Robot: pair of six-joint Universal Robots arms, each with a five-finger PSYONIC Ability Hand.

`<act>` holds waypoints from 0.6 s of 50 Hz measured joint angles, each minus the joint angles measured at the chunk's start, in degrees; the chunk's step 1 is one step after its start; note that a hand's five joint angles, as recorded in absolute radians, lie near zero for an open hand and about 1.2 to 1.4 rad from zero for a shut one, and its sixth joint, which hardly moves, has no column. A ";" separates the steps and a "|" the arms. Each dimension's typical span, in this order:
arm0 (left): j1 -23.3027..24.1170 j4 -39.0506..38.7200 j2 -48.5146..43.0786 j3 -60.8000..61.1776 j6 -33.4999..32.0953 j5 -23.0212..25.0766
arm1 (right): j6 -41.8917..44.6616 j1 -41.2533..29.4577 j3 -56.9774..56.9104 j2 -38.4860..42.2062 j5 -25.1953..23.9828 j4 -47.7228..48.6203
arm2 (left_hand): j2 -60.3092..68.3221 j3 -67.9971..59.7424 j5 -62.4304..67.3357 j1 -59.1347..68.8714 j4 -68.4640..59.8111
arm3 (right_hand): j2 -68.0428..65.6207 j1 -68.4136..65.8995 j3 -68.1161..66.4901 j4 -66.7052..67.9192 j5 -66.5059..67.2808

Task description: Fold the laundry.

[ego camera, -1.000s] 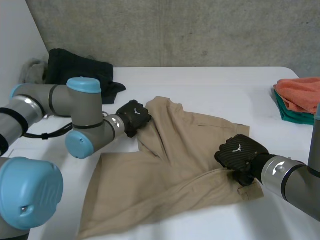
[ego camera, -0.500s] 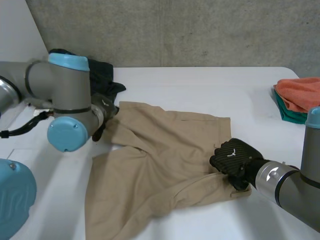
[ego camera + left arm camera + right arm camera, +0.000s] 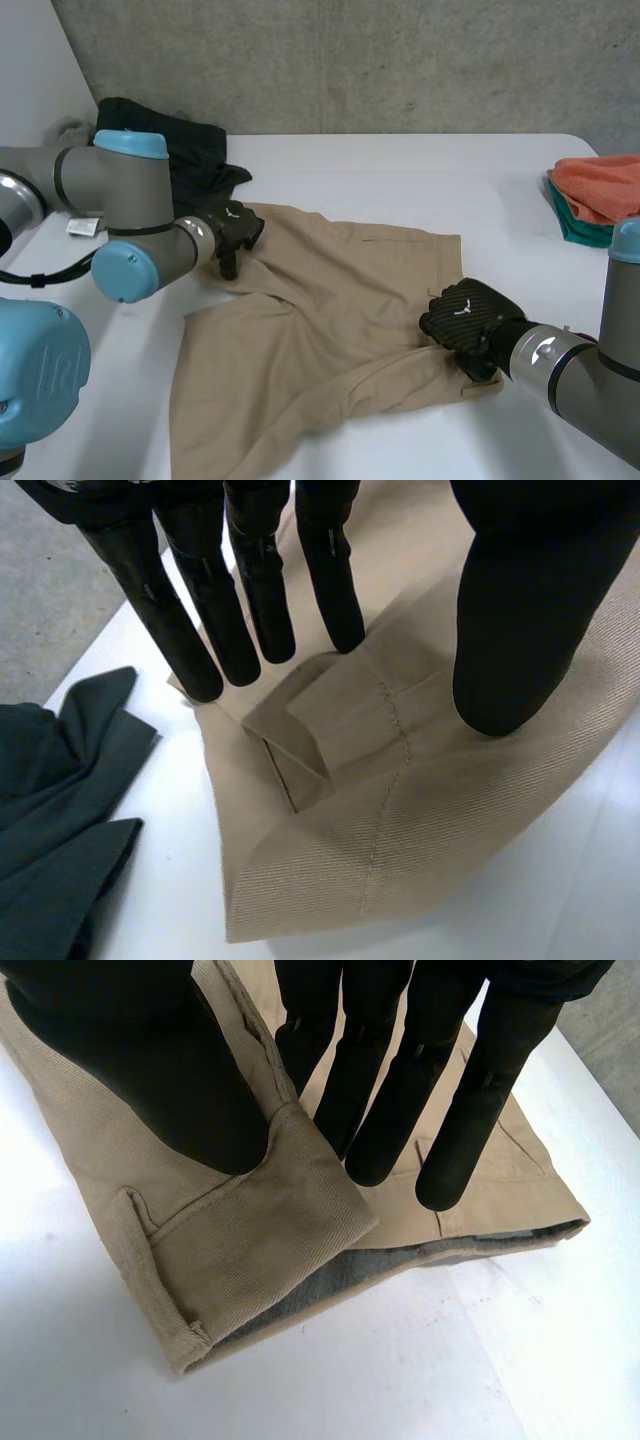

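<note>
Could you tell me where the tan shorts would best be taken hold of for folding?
Probably the tan shorts' near leg hem, from the table's front: it lies flat and free; the right hand pinches the waistband, the left hand presses the far leg.

Shorts (image 3: 330,300): matt twill cloth; table (image 3: 400,190) smooth, maybe laminate.

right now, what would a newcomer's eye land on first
Tan shorts lie spread mid-table, the left hand on their far corner, the right hand pinching the near waistband corner. Dark clothes are heaped far left; an orange-and-green stack sits at the right edge.
</note>
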State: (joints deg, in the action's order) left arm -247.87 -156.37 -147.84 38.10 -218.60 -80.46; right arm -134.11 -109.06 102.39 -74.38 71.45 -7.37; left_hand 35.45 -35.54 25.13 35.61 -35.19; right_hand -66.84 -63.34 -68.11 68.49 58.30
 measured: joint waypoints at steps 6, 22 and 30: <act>-0.12 -0.71 -1.07 0.11 -1.19 0.04 | 0.05 0.13 0.01 0.28 0.01 0.06 | 1.53 -1.45 1.79 1.94 -1.70 | 0.00 0.00 0.00 0.00 0.00; 0.48 -1.14 4.87 4.26 -5.78 -5.41 | 0.02 0.02 -0.15 0.35 0.24 0.25 | 32.77 -32.52 30.92 30.59 -33.27 | 0.00 0.00 0.00 0.00 0.00; 0.22 -1.85 12.61 9.84 -9.17 -6.49 | -0.05 -0.46 -0.32 0.01 0.37 0.08 | 32.94 -32.52 30.92 30.59 -33.27 | 0.00 0.00 0.00 0.00 0.00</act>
State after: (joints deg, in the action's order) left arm -247.65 -158.22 -135.23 47.94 -227.77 -86.95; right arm -134.16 -109.52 102.08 -74.37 71.82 -7.29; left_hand 68.38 -68.06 56.05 66.20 -68.47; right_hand -66.84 -63.34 -68.11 68.49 58.30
